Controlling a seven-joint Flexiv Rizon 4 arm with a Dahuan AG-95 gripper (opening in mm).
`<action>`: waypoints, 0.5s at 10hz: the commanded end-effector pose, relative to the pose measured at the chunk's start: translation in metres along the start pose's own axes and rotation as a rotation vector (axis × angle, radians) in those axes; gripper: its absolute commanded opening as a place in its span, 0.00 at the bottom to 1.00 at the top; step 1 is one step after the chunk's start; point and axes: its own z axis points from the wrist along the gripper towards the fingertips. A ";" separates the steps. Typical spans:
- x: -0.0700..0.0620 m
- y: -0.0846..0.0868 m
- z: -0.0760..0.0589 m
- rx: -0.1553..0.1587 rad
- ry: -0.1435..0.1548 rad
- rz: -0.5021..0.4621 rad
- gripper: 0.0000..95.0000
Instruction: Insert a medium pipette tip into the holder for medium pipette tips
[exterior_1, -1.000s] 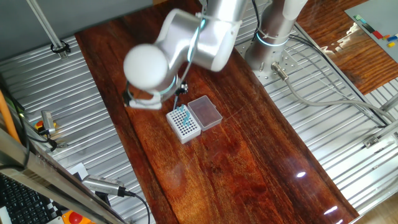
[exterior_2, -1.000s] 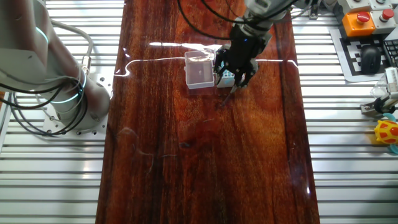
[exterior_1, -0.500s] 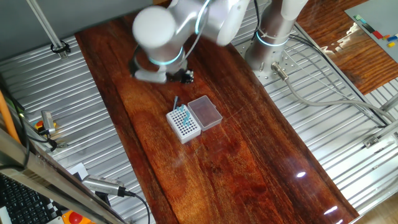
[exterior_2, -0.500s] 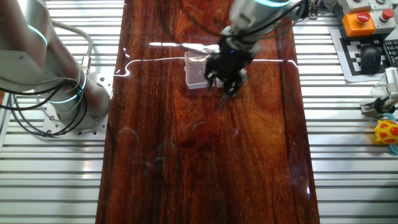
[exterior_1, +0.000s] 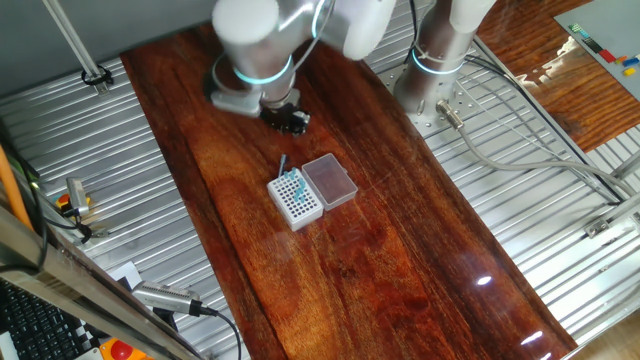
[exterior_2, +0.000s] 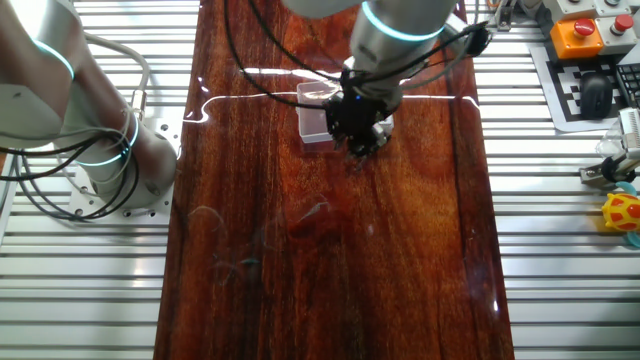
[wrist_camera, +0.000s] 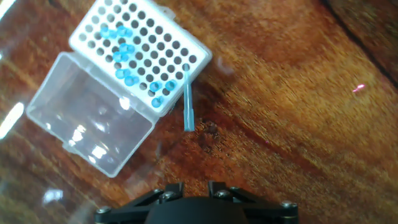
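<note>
The holder (wrist_camera: 149, 50) is a white box with a grid of dark holes; several blue tips sit in it. Its clear lid (wrist_camera: 93, 127) lies open beside it. The medium pipette tip (wrist_camera: 188, 99) stands in a hole at the holder's edge, leaning outward, and nothing holds it. My gripper (wrist_camera: 193, 186) is nearly closed and empty, raised above the table and back from the holder. In one fixed view the tip (exterior_1: 283, 164) sticks up from the holder (exterior_1: 297, 200), with the gripper (exterior_1: 290, 118) beyond it. In the other fixed view the gripper (exterior_2: 358, 140) hides most of the holder; the lid (exterior_2: 318, 118) shows.
The dark wooden table (exterior_1: 380, 250) is flanked by ribbed metal surfaces (exterior_1: 120, 180). The arm's base (exterior_1: 435, 70) stands at the back right with cables (exterior_1: 520, 150). A control box (exterior_2: 590, 30) and a small toy (exterior_2: 622, 212) lie off the table.
The gripper has let go of the tip, which stays standing in the holder. The hand has drawn away from the holder towards the table's far side.
</note>
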 end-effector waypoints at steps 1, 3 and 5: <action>-0.002 0.000 0.001 -0.011 -0.059 0.062 0.20; -0.005 0.007 0.002 -0.027 -0.080 0.075 0.20; -0.015 0.014 0.002 -0.027 -0.078 0.081 0.20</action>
